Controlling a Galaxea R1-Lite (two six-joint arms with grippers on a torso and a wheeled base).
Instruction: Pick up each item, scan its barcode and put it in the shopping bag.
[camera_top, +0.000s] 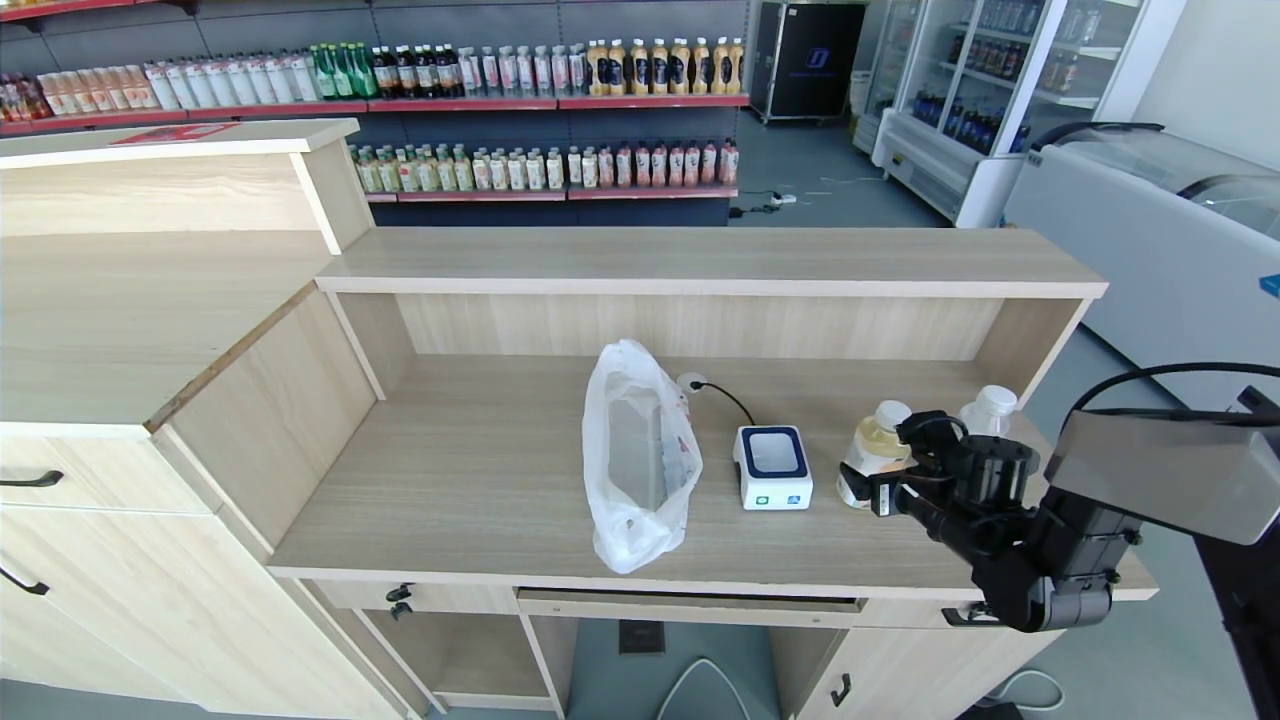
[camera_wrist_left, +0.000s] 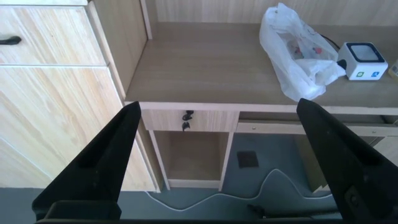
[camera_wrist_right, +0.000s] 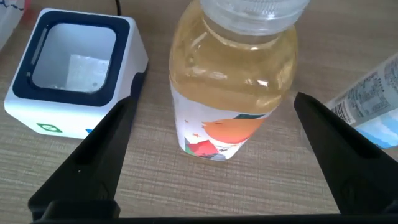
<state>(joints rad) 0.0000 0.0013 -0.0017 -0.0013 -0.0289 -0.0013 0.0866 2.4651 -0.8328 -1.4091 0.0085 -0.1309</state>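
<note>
Clear plastic bottle of yellow juice (camera_wrist_right: 230, 81) stands on pale wooden counter (camera_top: 480, 470) beside white box scanner (camera_top: 772, 466). Right gripper (camera_wrist_right: 212, 99) spread wide either side of it. Left gripper (camera_wrist_left: 219, 104) also wide.

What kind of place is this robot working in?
Most likely a small shop's checkout: shelves of bottled drinks line the back wall, glass-door fridges stand nearby, and a barcode scanner sits on the wooden counter beside a shopping bag.
</note>
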